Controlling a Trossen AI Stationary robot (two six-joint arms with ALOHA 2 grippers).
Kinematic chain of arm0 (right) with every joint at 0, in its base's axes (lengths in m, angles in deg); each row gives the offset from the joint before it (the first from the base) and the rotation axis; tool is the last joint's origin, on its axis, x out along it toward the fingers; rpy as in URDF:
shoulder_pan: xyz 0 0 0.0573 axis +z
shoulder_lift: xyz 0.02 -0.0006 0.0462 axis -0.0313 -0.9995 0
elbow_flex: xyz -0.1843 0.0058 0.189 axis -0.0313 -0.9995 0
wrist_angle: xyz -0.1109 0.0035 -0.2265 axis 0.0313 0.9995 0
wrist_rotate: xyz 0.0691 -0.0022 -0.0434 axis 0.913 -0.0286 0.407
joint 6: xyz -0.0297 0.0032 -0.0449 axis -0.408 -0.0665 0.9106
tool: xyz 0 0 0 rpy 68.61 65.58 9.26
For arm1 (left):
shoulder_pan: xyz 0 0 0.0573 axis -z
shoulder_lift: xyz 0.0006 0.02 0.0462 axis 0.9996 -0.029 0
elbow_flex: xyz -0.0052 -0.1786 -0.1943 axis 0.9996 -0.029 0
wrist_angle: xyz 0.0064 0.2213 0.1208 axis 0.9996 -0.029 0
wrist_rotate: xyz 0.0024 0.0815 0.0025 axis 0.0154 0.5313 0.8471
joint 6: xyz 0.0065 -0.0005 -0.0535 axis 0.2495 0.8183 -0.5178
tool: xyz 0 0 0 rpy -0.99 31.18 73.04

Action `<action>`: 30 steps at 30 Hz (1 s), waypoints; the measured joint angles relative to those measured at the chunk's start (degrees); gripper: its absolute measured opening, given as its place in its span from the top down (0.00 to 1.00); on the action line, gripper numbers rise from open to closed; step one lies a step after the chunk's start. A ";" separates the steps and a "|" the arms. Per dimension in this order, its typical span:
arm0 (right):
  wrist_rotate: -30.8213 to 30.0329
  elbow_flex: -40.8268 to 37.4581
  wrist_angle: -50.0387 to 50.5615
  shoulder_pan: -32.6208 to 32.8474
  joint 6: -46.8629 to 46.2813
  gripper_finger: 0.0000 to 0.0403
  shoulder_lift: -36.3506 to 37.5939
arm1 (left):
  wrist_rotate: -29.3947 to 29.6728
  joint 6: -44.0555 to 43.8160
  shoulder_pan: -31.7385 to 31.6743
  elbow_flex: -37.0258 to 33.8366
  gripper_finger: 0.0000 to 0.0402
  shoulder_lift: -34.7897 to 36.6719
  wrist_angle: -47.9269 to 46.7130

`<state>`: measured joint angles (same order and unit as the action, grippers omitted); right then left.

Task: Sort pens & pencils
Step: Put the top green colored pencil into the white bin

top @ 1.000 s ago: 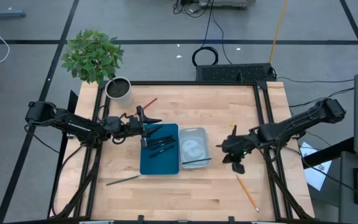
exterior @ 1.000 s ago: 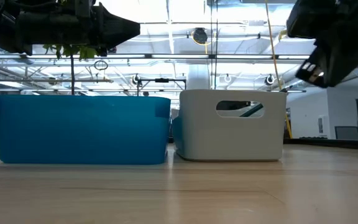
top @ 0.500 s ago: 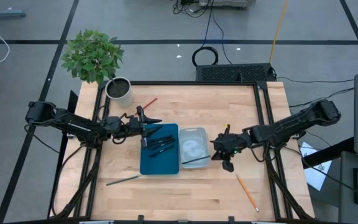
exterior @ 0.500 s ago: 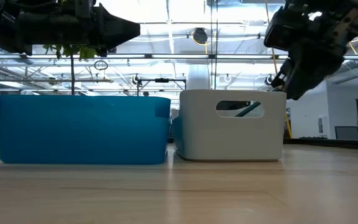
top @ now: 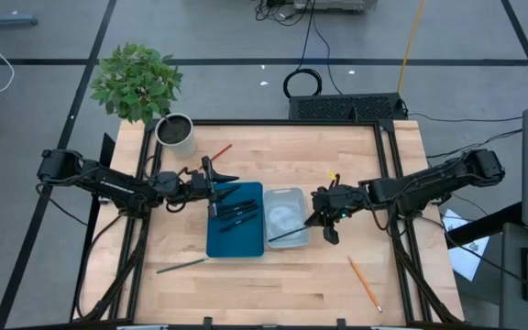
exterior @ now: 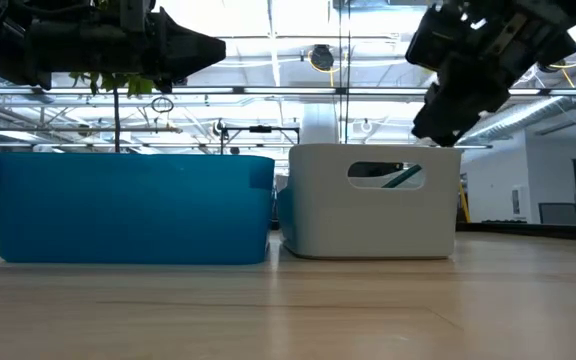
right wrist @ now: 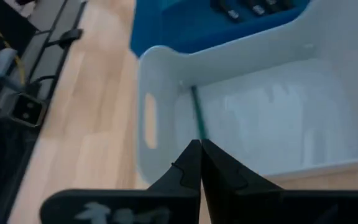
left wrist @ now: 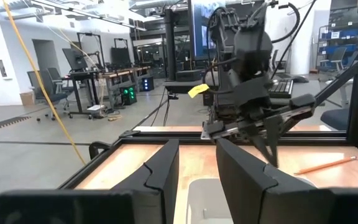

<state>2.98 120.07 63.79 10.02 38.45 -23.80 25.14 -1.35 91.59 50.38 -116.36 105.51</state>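
Several black pens (top: 236, 211) lie in the blue tray (top: 220, 243). A dark green pencil (top: 287, 236) leans inside the white bin (top: 285, 192), its higher end at the bin's right rim; it also shows in the right wrist view (right wrist: 197, 118) and through the bin's handle hole (exterior: 403, 178). My right gripper (top: 323, 223) (right wrist: 199, 149) is shut, just above that rim. My left gripper (top: 216, 189) (left wrist: 197, 165) hovers open over the tray's far-left corner. A red pencil (top: 218, 152), a green pencil (top: 181, 266) and an orange pencil (top: 365, 282) lie on the table. My right gripper's shut fingertips (right wrist: 191, 155) stand right at the higher end of the dark green pencil (right wrist: 201, 138), coming slanting down from the table's right. Whether they touch it, I cannot tell.
A grey pot (top: 174, 133) with a leafy plant (top: 136, 81) stands at the table's far-left corner. The blue tray (exterior: 133, 205) and white bin (exterior: 373, 215) sit side by side mid-table. Bare wood lies along the near edge and far right.
My right gripper has moved toward the table's left edge and slightly farther back, rising a little, from the bare wood right of the white bin to the bin's right rim. The left arm has kept still.
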 joint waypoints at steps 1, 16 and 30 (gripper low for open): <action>0.00 0.00 0.36 -0.54 0.46 1.00 0.00 | 0.00 0.00 0.00 0.00 0.72 0.00 0.00; 11.48 -0.03 11.64 0.08 7.58 1.00 5.45 | 0.24 0.02 -0.11 0.00 0.72 0.00 -0.46; 10.28 -0.04 6.42 -4.40 13.77 1.00 -0.70 | 0.46 0.04 -0.11 0.00 0.72 0.00 -0.53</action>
<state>13.26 120.03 70.22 5.62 52.22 -24.50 25.60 -1.31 91.48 50.38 -116.36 104.98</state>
